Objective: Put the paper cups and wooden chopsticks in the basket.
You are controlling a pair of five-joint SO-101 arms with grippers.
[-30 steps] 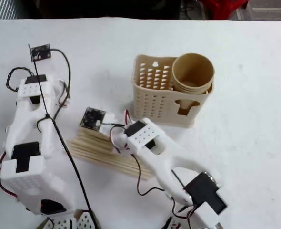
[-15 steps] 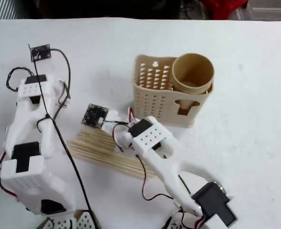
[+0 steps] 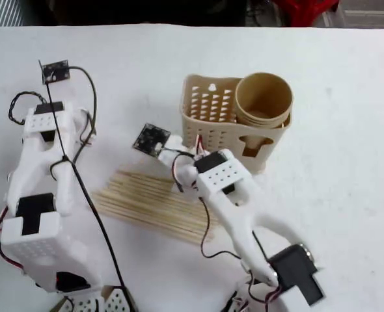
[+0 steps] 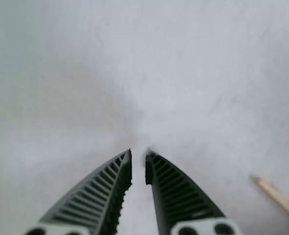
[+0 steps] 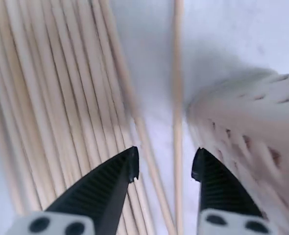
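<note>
Wooden chopsticks lie in a loose flat bundle on the white counter, between the two arms and in front of the basket. The basket stands upright toward the middle of the counter, and stacked paper cups sit mouth-up in one end of it, their rims above its wall. The other, perforated end holds nothing that can be seen.

The right arm stretches over the end of the bundle nearest the basket. In its wrist view the right pincer is released, jaws spread and holding nothing. The bundle runs past one jaw, and the basket's perforated wall is just beside the other. A single chopstick lies apart from the bundle on bare counter, in line with the gap between the jaws.

The left arm is folded at the counter's left side, well apart from the basket. Its left pincer is clenched almost tip to tip with a thin slit left, gripping nothing, over bare counter, with a chopstick end near it
</note>
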